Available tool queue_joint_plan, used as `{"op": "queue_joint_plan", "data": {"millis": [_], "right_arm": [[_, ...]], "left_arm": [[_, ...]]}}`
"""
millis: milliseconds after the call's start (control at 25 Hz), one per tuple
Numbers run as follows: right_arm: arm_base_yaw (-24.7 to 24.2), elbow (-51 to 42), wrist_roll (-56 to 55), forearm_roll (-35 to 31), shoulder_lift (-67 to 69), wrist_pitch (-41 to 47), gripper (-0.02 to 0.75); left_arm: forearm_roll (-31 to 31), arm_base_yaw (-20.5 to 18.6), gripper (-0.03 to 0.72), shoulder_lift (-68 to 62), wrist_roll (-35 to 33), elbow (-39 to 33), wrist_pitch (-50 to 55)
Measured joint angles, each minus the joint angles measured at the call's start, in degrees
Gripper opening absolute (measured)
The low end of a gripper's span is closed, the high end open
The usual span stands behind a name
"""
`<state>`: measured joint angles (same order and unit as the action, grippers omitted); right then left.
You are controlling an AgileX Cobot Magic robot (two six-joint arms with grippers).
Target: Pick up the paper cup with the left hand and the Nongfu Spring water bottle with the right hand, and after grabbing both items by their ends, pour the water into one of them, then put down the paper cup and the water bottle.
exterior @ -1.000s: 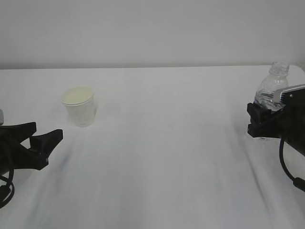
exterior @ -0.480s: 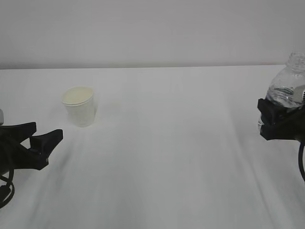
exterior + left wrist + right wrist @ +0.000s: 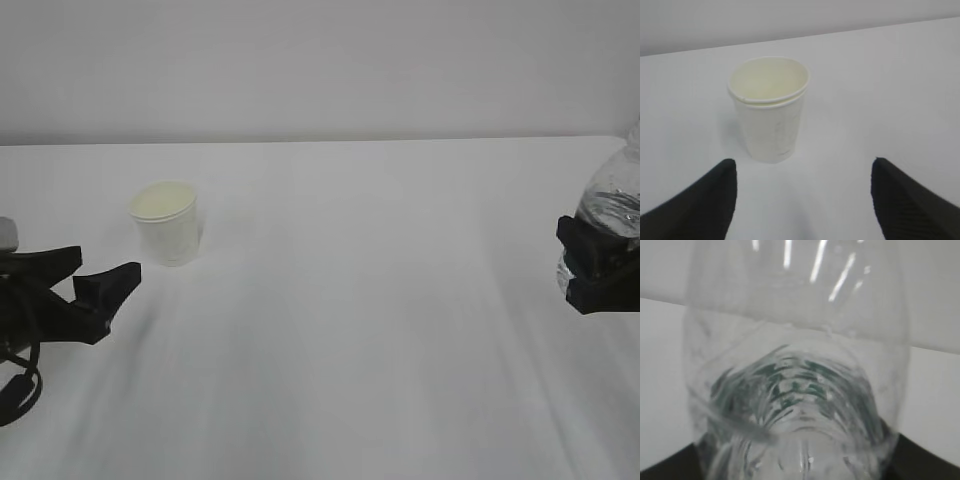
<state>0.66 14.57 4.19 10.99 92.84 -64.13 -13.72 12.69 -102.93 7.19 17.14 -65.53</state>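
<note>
At the left of the exterior frame we see the small white tapered paper cup (image 3: 166, 222) upright on the white table (image 3: 360, 320), just beyond our black left gripper (image 3: 100, 283) — jaws spread wide, grasping nothing. At the right edge, our black right gripper (image 3: 592, 270) is clenched around the clear ribbed plastic water bottle (image 3: 612, 205) — lifted, with water inside.

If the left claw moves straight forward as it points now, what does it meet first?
Most likely the small white tapered paper cup: it stands upright directly ahead, centred between the open left claw fingers, not yet touched.

The left hand (image 3: 100, 280) hovers spread-jawed just short of the paper cup (image 3: 167, 222), while the right hand (image 3: 600, 272) clamps the Nongfu Spring water bottle (image 3: 615, 205).
</note>
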Motion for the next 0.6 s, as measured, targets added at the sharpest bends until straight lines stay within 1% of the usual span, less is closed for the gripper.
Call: {"op": "queue_joint_plan", "data": {"millis": [120, 240, 360, 600], "right_arm": [[0.00, -0.09, 0.00, 0.72, -0.16, 0.00, 0.403], [0.00, -0.22, 0.00, 1.08, -0.26, 0.00, 0.403], [0.00, -0.22, 0.00, 1.08, -0.26, 0.00, 0.403], [0.00, -0.22, 0.00, 1.16, -0.26, 0.00, 0.403]], "left_arm": [[-1.93, 0.00, 0.656, -2.15, 0.00, 2.23, 0.00], [-4.07, 0.00, 0.681, -4.80, 0.00, 4.33, 0.00], [-6.11, 0.00, 0.689, -6.76, 0.00, 5.84, 0.00], [-5.26, 0.00, 0.690, -11.12, 0.00, 10.09, 0.00]]}}
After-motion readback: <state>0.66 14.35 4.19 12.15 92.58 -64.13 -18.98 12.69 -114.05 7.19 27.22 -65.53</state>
